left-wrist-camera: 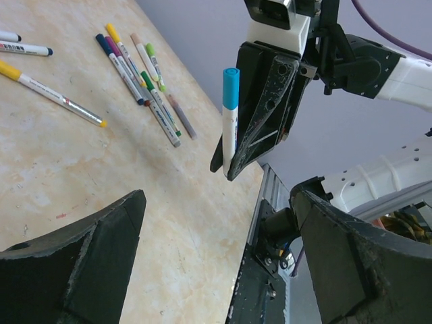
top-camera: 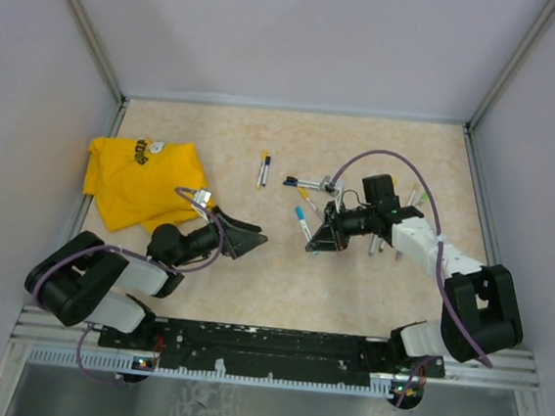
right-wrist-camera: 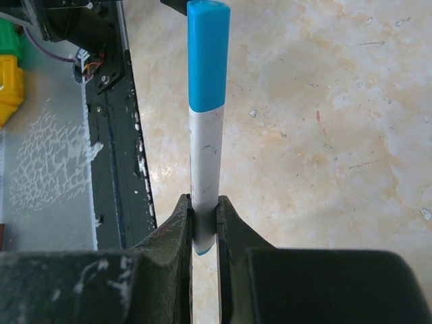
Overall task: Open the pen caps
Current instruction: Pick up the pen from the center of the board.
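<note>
From above, my right gripper point(top-camera: 319, 238) is clamped on a thin pen whose blue cap point(top-camera: 299, 213) sticks out past the fingers. The left gripper point(top-camera: 248, 240) sits well apart to its left, spread wide. A crumpled yellow cloth point(top-camera: 142, 180) lies at the left of the beige, marbled table point(top-camera: 381, 149). A few loose pens point(top-camera: 263, 169) are scattered beyond the grippers.

On the left wrist camera, my own fingers point(left-wrist-camera: 88, 263) are matte black, scuffed wedges standing far apart with nothing between them. Ahead, the right gripper point(left-wrist-camera: 233, 162) holds the pen upright, its blue cap point(left-wrist-camera: 231, 88) on top and still seated. Behind it, loose pens point(left-wrist-camera: 142, 81) with blue, magenta, yellow and green caps lie side by side on the table.

On the right wrist camera, the fingers point(right-wrist-camera: 172, 229) pinch the lower end of the smooth whitish barrel point(right-wrist-camera: 204, 155). The glossy blue cap point(right-wrist-camera: 208, 54) closes the far end. A black base rail point(right-wrist-camera: 111, 135) runs along the left.
</note>
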